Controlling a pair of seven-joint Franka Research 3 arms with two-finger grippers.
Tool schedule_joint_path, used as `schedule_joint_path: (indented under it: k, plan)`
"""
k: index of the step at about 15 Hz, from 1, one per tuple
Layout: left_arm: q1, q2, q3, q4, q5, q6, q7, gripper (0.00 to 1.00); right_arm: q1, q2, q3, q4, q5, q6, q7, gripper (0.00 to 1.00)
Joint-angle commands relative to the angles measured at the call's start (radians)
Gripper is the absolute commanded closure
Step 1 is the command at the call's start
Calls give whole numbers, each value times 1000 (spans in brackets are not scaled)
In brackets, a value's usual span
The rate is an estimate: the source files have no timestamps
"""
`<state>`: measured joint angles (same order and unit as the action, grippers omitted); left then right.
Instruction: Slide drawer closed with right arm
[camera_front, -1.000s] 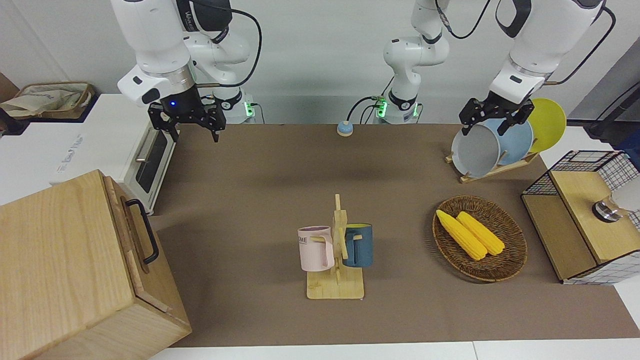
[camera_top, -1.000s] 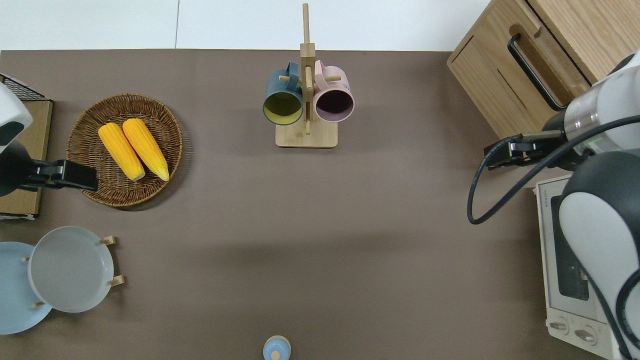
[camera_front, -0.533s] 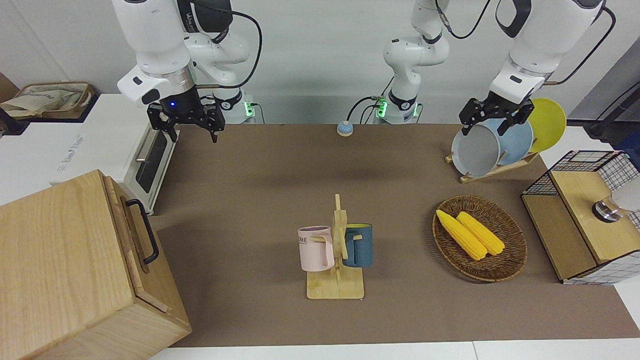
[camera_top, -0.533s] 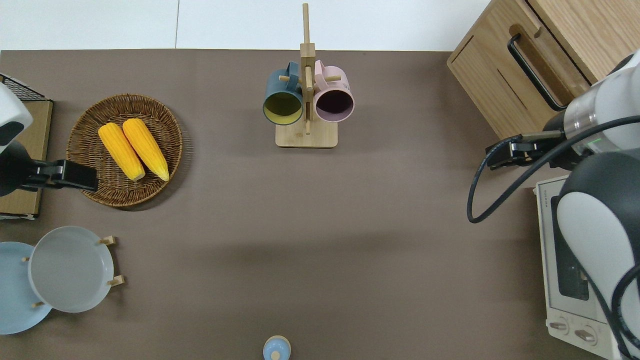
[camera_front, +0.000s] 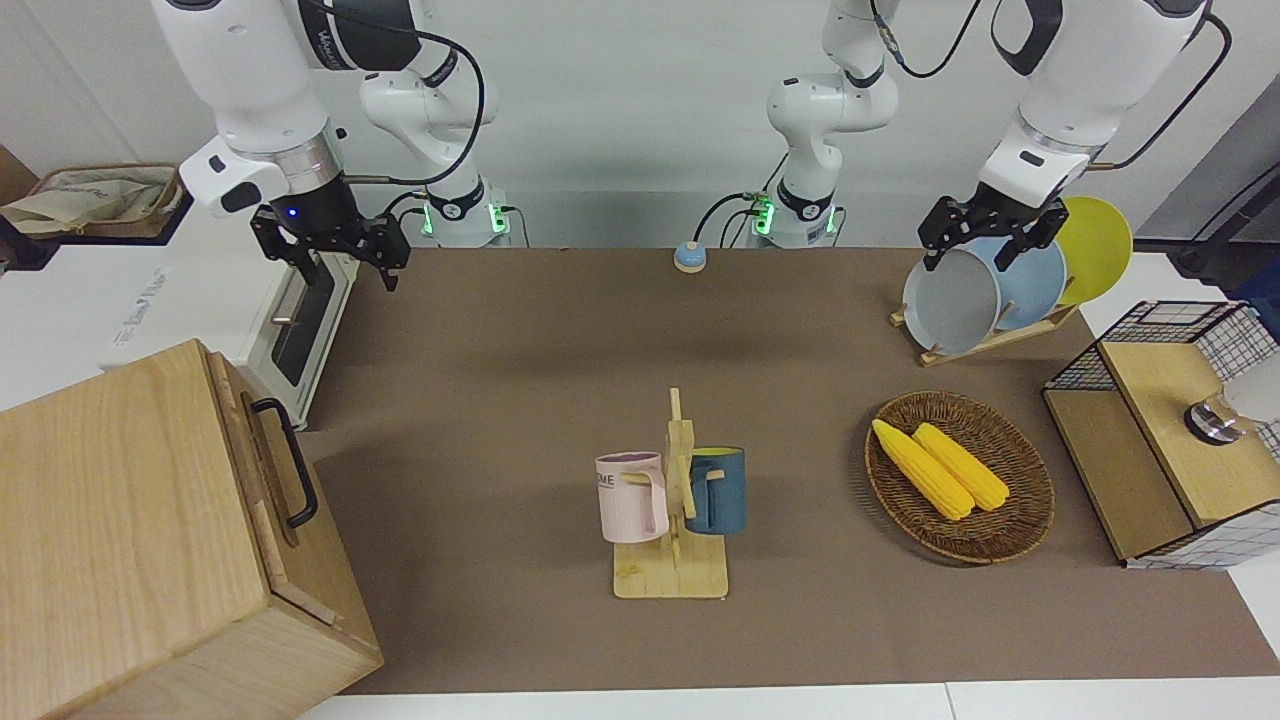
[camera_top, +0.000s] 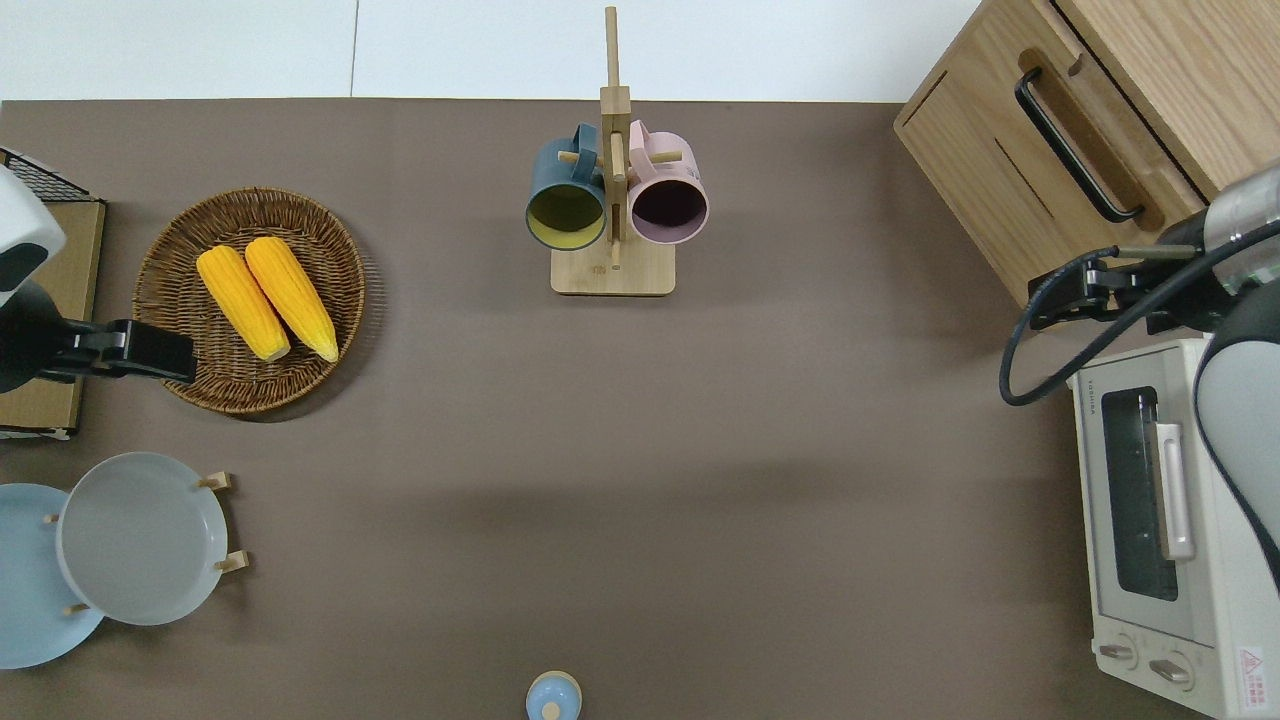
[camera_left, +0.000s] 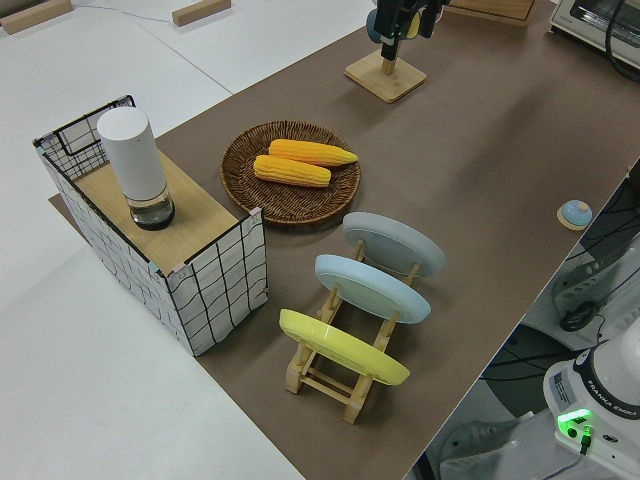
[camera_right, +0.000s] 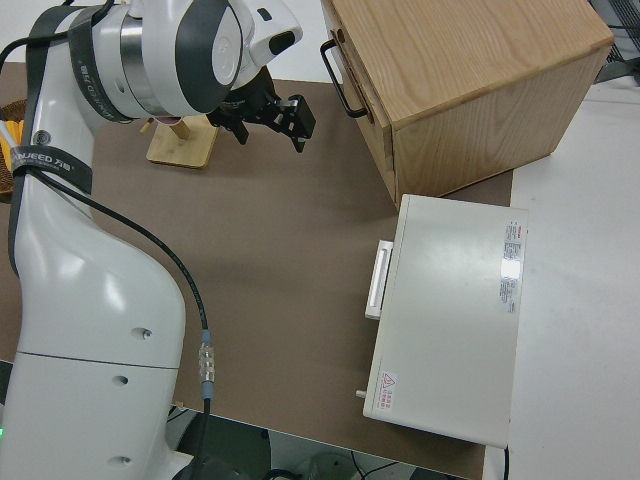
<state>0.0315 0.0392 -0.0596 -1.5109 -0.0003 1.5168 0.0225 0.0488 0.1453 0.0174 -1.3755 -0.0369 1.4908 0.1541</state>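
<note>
Seen in the overhead view: the drawer (camera_top: 1075, 150) with its black loop handle (camera_top: 1078, 143) sits pushed into the wooden cabinet (camera_front: 130, 540) at the right arm's end of the table, farther from the robots than the white toaster oven (camera_top: 1165, 520). Visible in the front view but not overhead: the blue light on the wrist and 2 spread fingers of the right gripper (camera_front: 338, 262). Partly hidden overhead by the arm's own cable and wrist. Up in the air over the bare mat at the cabinet's nearer corner, empty, touching nothing. Left gripper (camera_front: 985, 235) parked; fingers look spread too, holding nothing. Cut off in the left side view: the oven and cabinet.
</note>
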Motion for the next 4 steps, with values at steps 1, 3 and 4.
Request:
schedule_joint_path:
  k: [1, 3, 4]
  plan:
    - [4, 11, -6, 26, 17, -20, 10, 7, 8, -12, 15, -16, 9, -3, 15, 13]
    - [4, 11, -6, 26, 17, -20, 10, 7, 6, -12, 15, -16, 9, -3, 18, 15]
    - [4, 11, -6, 26, 17, -20, 10, 7, 6, -12, 15, -16, 11, -3, 18, 13]
